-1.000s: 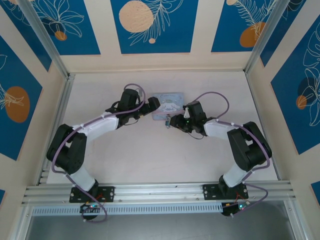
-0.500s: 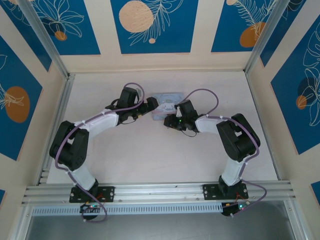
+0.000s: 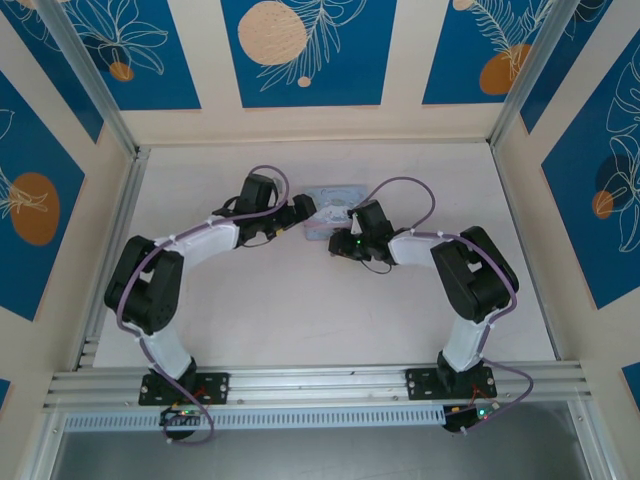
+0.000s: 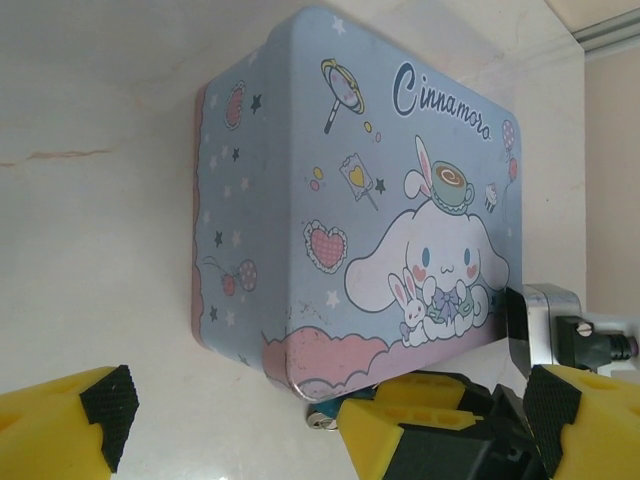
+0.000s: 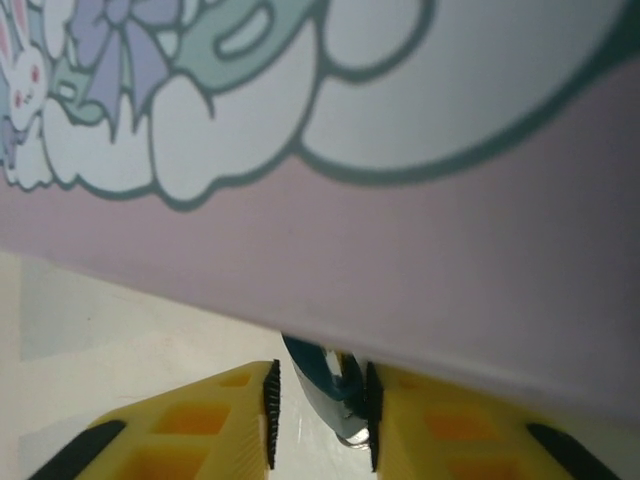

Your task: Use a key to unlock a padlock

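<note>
The right gripper (image 5: 321, 402) has its jaws drawn in to a narrow gap. A small dark, shiny piece sits between the black pads, directly ahead of the wrist — probably the padlock (image 5: 318, 385), though it is too close and blurred to be sure. It seems to touch the right-hand pad; whether the pads truly clamp it I cannot tell. Its upper part is hidden behind the pink lower wall of the pale blue tin (image 4: 350, 200), which rises just beyond the fingertips and is cut off at the top, left and right in the right wrist view.

The left gripper (image 3: 303, 211) is spread wide and holds nothing — its yellow fingers (image 4: 60, 430) are cropped at the bottom corners. The tin lies ahead between them on the white table (image 4: 90, 250), with the right gripper's fingers at its near corner.
</note>
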